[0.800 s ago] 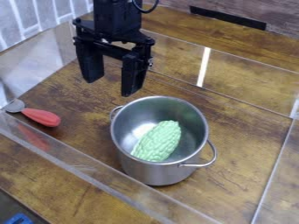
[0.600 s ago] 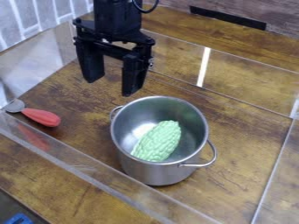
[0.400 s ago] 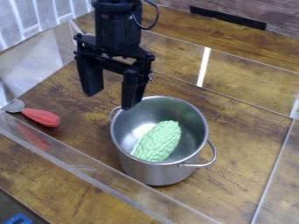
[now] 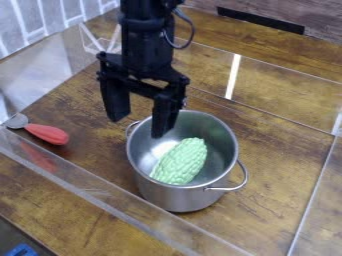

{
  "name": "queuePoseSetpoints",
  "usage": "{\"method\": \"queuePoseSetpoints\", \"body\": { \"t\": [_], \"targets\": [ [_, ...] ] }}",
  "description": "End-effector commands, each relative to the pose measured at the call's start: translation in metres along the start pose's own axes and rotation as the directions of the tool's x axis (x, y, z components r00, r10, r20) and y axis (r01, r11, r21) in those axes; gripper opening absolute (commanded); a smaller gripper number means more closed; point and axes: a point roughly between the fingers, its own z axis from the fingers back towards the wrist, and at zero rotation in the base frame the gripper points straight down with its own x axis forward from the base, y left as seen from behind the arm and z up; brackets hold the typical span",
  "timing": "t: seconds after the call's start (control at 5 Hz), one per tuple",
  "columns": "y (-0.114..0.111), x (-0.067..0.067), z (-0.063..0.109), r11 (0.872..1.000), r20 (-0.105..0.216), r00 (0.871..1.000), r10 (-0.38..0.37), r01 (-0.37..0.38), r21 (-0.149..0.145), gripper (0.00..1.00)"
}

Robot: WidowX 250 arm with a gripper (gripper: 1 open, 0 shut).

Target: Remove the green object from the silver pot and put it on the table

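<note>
So the green object (image 4: 181, 160) is lying inside the silver pot (image 4: 186, 160), tilted diagonally, and the pot sits near the middle of the table (image 4: 274, 110). The gripper (image 4: 140, 109) hangs over the pot's far-left rim with its fingers spread wide, holding nothing. A small red-handled tool (image 4: 38, 130) lies off to the left

Surface: dark brown wood planks (image 4: 80, 200) with visible grain are seen.
Enclosure: clear acrylic walls (image 4: 267, 85) are set around the planks.
Light: a bright white streak (image 4: 234, 75) is reflected on the far acrylic wall.
Beyond: a white brick wall at the upper left.
</note>
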Motion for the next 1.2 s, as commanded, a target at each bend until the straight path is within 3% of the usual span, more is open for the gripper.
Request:
{"method": "queuePoseSetpoints", "body": {
  "t": [0.0,1.0],
  "targets": [
    [-0.010,0.005,-0.001,1.000,0.061,0.998,-0.021,0.020,0.006,1.00],
    [-0.036,0.017,-0.049,0.997,0.155,0.985,-0.075,0.072,0.022,1.00]
  ]
}}
